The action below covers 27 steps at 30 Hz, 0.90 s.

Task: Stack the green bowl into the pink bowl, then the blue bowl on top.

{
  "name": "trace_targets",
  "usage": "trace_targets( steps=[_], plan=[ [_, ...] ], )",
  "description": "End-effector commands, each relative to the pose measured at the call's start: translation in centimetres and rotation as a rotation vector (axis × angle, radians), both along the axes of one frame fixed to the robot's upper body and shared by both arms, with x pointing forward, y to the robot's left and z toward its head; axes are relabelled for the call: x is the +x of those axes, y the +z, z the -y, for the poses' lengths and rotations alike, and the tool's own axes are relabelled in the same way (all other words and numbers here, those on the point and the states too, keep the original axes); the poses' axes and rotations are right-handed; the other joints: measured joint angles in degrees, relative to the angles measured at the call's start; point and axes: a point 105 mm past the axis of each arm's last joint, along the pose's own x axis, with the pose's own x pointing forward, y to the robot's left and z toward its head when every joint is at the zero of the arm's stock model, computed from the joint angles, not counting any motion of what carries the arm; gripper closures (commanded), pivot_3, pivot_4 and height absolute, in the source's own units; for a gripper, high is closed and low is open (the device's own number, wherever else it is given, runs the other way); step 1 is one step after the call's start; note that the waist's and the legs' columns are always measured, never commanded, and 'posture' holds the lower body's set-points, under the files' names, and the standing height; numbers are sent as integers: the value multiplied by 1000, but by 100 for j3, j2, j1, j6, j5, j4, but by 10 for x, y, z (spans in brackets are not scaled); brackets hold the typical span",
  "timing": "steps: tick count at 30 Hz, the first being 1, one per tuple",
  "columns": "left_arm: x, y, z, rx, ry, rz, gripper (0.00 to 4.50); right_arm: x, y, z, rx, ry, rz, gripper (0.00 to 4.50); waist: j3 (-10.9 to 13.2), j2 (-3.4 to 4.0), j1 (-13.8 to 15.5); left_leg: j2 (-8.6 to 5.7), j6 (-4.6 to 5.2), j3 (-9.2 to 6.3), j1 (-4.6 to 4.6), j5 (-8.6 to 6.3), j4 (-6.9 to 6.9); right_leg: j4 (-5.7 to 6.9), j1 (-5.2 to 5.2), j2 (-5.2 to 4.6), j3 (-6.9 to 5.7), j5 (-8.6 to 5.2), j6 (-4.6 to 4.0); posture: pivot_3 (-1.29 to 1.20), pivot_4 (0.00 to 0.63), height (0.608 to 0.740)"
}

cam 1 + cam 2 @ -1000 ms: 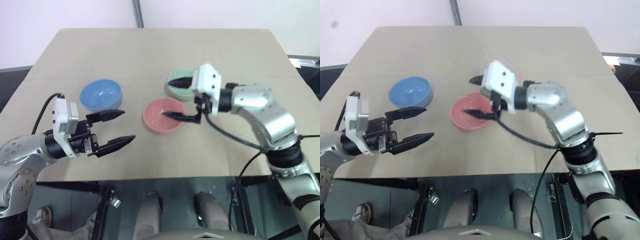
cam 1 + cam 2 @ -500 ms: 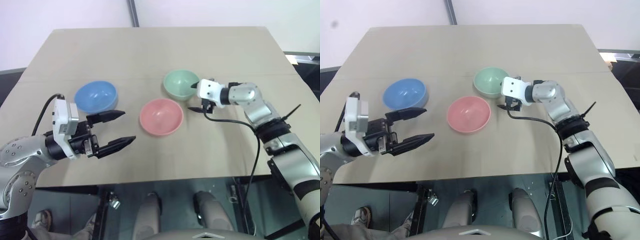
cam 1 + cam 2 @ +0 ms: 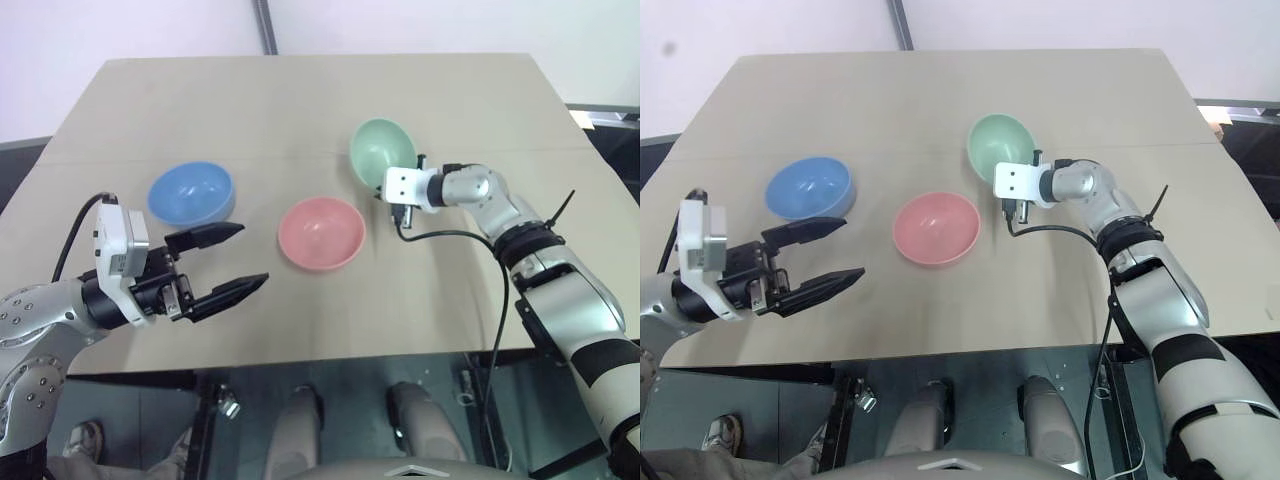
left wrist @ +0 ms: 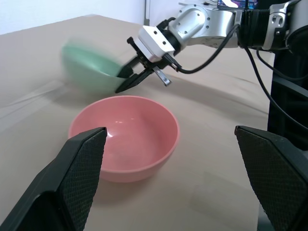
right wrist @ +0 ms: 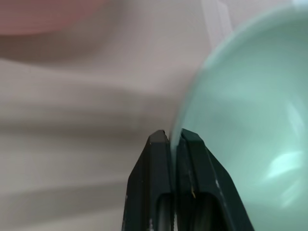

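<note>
Green bowl [image 3: 381, 148] pinched at its rim by right gripper [image 5: 173, 138] fingers, tilted, upper centre, pink bowl [image 3: 321, 232] mid-frame, blue bowl [image 3: 191, 192] at left, left gripper [image 3: 238, 259] fingers spread wide.

Left end effector [image 3: 232, 260] agape; right end effector [image 3: 385, 188] clamped.

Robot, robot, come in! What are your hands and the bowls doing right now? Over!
Right gripper shut on green bowl rim, bowl tilted. Left gripper open, holding nothing. Pink bowl and blue bowl upright on table, apart. Nothing in the way.
</note>
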Motion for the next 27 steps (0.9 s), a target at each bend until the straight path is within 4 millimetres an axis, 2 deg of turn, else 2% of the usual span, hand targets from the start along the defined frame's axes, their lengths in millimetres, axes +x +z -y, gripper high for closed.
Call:
trace_targets(
  steps=[1, 3, 7, 10, 13, 14, 15, 19, 21, 27],
  plan=[
    [-1, 7, 2, 10, -6, 37, 0, -8, 45, 1, 88, 61, 86, 4426, 0, 1, 13, -1, 0, 0, -1, 0, 0, -1, 0, -1, 0, 0, 0, 0, 150, 740],
    [0, 5, 0, 4, -4, 32, 0, -23, 60, -5, 176, 109, 33, 4426, 0, 0, 10, 0, 0, -1, 0, 0, -1, -1, 0, 0, 0, 0, 0, 0, 150, 740],
    [4, 4, -6, -41, 20, 14, 0, -83, 79, -28, 263, 324, -137, 4426, 2, 3, 11, 3, 1, -4, 2, 0, -6, 3, 0, 2, -2, 0, 0, 0, 150, 740],
    [15, 5, -30, -88, 123, 5, 0, -126, 73, -48, 257, 460, -262, 4426, 2, 4, 19, 3, 1, -6, 2, 0, -5, 6, 0, 1, -4, -1, 0, 0, 150, 740],
    [24, 6, -49, -83, 199, 17, 0, -137, 66, -62, 265, 466, -297, 4426, 0, 1, 28, 3, 1, -7, 6, 0, 4, 17, 1, 3, -7, -1, 1, 0, 150, 740],
    [26, 8, -52, -89, 214, 21, 0, -137, 64, -64, 263, 459, -296, 3637, 0, 1, 32, 3, 1, -8, 6, 0, 11, 21, 1, 4, -8, -2, 1, 0, 150, 740],
    [28, 8, -55, -82, 233, 27, 0, -136, 62, -67, 264, 451, -292, 3336, 0, 1, 53, 3, 1, -8, 6, 0, 14, 20, 1, 5, -7, -2, 1, 0, 150, 740],
    [32, 12, -59, -65, 257, 40, 0, -127, 64, -71, 298, 386, -236, 1344, -1, -1, 113, 3, 0, -5, 5, 0, 33, 26, 2, 4, -6, -2, 2, 0, 150, 740],
    [33, 14, -59, -39, 269, 50, 0, -123, 67, -67, 316, 357, -210, 525, -1, -1, 135, 3, -1, -6, 3, 0, 33, 27, 1, 4, -7, -2, 1, 0, 150, 740],
    [46, 22, -71, 180, 488, 114, 0, -131, 82, -40, 397, 302, -207, 525, -1, -2, 162, 1, 0, -8, -2, 0, 27, 23, 0, 2, -6, -2, 1, 0, 150, 740]
  ],
)
